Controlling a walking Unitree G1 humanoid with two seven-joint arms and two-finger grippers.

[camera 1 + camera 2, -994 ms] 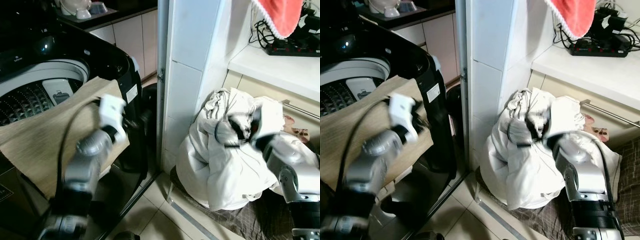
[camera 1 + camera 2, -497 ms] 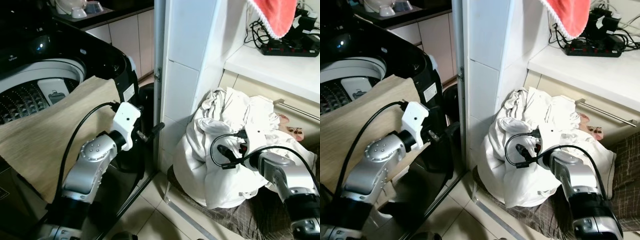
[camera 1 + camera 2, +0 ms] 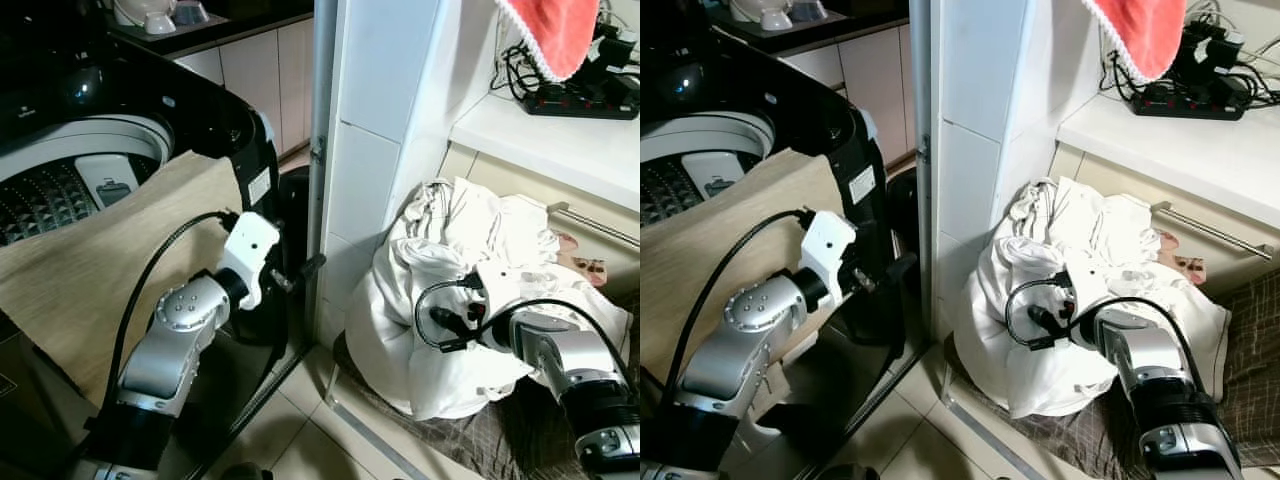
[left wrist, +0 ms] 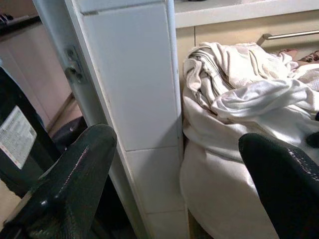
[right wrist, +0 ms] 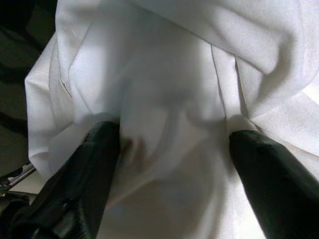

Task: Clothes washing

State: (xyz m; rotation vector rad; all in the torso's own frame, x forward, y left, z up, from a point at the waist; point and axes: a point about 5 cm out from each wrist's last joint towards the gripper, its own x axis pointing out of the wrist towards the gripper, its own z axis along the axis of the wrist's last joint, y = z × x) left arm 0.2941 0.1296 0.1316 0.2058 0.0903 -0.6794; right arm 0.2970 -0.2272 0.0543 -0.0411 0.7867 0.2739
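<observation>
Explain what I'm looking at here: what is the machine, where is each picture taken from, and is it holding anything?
This is a humanoid robot doing laundry. Two pictures come from cameras in its head, looking down; two come from its wrists, looking along each end effector's black fingers. On its left stands an open washing machine with a beige cloth draped over its rim. The left end effector hangs open in the air beside the tiled pillar, holding nothing. The right end effector presses its open fingers into a pile of white clothes on a brown-covered seat; nothing is gripped yet.

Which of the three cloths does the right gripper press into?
The white pile on the brown-covered seat: the open right gripper pushes into it. The beige cloth drapes over the washer; the red one hangs above.
</observation>
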